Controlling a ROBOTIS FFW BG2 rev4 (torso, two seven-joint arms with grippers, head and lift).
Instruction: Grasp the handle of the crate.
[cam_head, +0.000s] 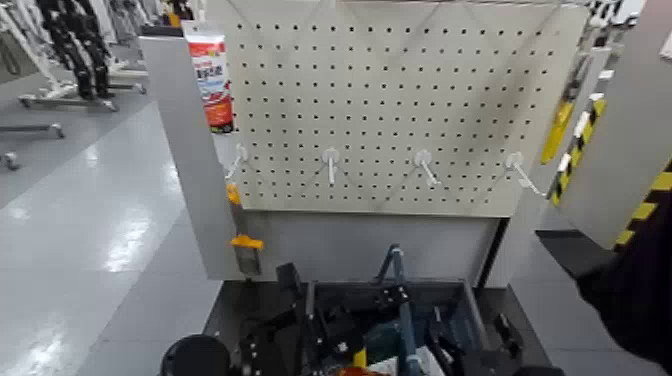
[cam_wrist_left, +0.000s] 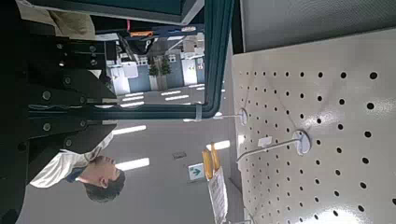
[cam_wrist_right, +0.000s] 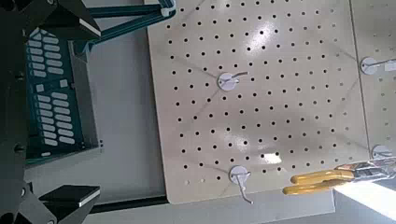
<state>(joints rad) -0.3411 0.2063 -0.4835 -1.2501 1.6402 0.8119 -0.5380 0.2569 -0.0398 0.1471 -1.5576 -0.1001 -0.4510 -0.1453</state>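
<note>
One L pincer (cam_wrist_left: 89, 110) clamped on handle (cam_wrist_left: 220, 56), R pincer (cam_wrist_right: 93, 112) apart nr crate (cam_head: 440, 286); pkt (cam_head: 211, 85) illegible.

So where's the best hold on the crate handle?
I'd take the long straight stretch of the handle, not its bent corner, coming from the robot's left with the jaws across it: the bar is thin and arches above the crate. The left gripper is there, shut on it.
</note>
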